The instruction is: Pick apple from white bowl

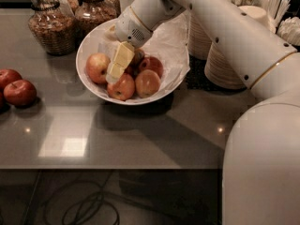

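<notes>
One pincer [118,65] over one white bowl [90,86] holding five visible apples [97,67] [121,87] [147,82] [152,64]; two red apples [19,92] [6,76], two front jars [49,28] [93,11], two bowl stacks [226,65] [198,37].

Gripper [113,75] inside the white bowl [140,99] on the grey surface [140,137], among several apples and just beside the apple [97,67]; two dark-red apples [18,92] lie close together.

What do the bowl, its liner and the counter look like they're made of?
White bowl: glazed ceramic or hard plastic, judging by its glossy rim. Liner: thin crumpled paper, creased and matte. Countertop: polished grey stone or laminate; it mirrors the lights. The hand is down inside the bowl.
</notes>
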### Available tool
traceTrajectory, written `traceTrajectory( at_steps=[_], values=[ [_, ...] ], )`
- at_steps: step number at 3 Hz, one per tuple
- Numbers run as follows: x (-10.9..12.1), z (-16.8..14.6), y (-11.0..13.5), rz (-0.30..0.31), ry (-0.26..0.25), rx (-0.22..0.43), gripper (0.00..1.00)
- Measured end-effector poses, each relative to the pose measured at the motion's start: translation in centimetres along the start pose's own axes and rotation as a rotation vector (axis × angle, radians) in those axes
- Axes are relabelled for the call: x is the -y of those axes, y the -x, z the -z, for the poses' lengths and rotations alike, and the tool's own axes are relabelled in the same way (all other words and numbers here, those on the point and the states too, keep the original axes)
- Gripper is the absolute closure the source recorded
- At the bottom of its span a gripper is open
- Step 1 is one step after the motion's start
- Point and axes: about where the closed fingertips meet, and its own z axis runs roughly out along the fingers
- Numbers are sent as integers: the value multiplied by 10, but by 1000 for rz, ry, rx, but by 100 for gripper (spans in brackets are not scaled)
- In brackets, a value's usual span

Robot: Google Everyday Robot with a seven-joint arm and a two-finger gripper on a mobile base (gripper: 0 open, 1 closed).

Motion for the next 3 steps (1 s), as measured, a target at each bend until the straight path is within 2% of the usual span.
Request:
traceTrajectory(
  at_steps=[1,3],
  values=[
    [0,0,0,1,0,-1,18],
    [0,0,0,1,0,-1,65]
  ],
)
